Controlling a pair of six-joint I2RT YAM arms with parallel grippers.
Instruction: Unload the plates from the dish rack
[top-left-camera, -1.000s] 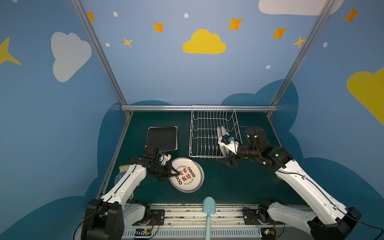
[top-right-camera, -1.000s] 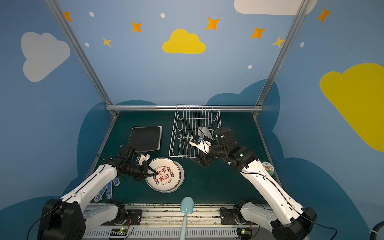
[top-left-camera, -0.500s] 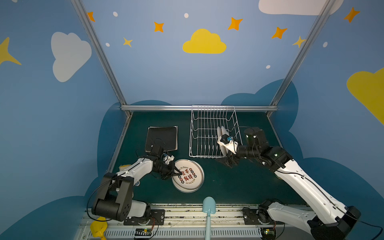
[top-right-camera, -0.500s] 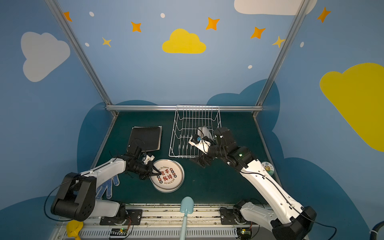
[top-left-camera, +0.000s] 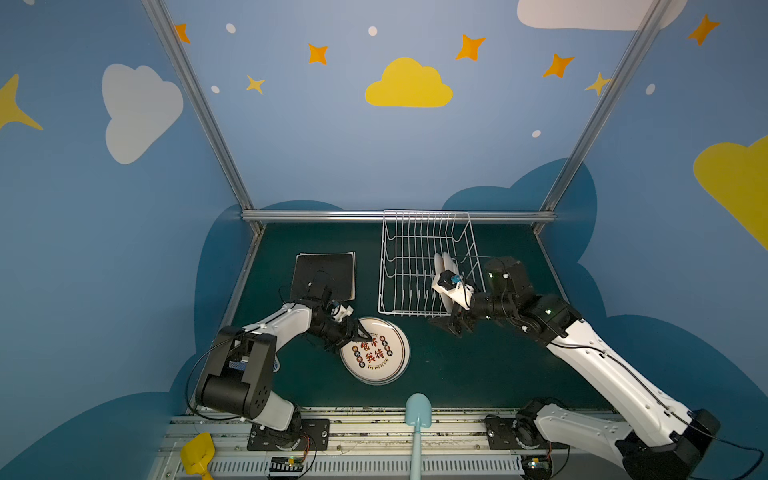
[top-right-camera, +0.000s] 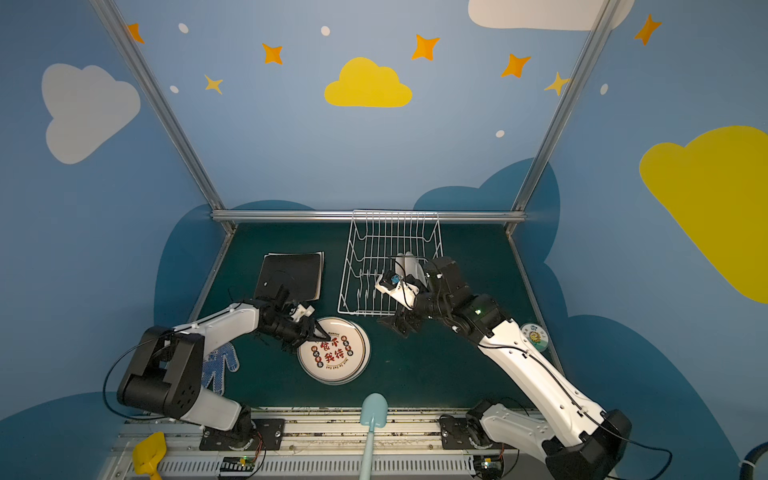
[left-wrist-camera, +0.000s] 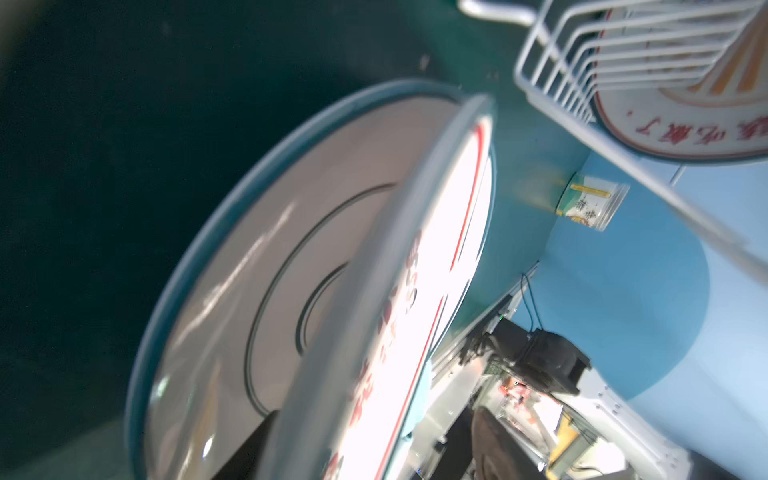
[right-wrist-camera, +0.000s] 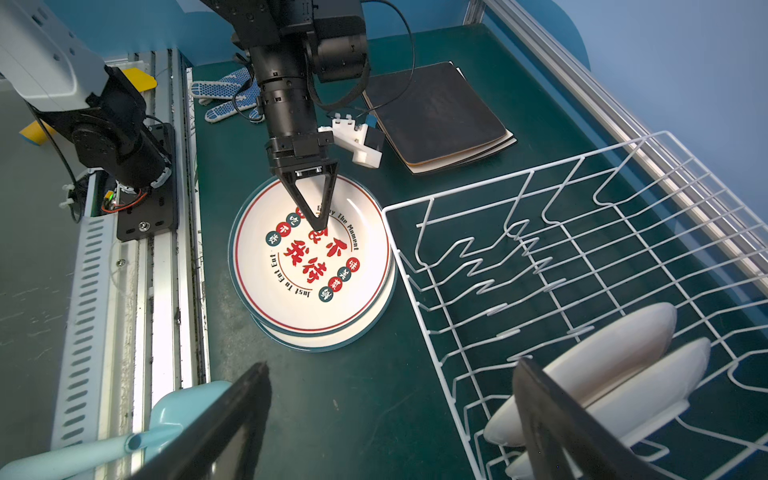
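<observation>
Found left gripper (right-wrist-camera: 318, 224) tips-down over the top printed plate (right-wrist-camera: 311, 270) of the stack; jaws parted. Found right gripper (right-wrist-camera: 390, 365) spread wide, empty, at the near edge of the dish rack (right-wrist-camera: 528, 171), close to 2 plates (right-wrist-camera: 615, 345) standing inside. Feared dragging that top plate off the stack on a low retreat. Feared snagging wire or toppling those 2 by a hasty reach.
</observation>
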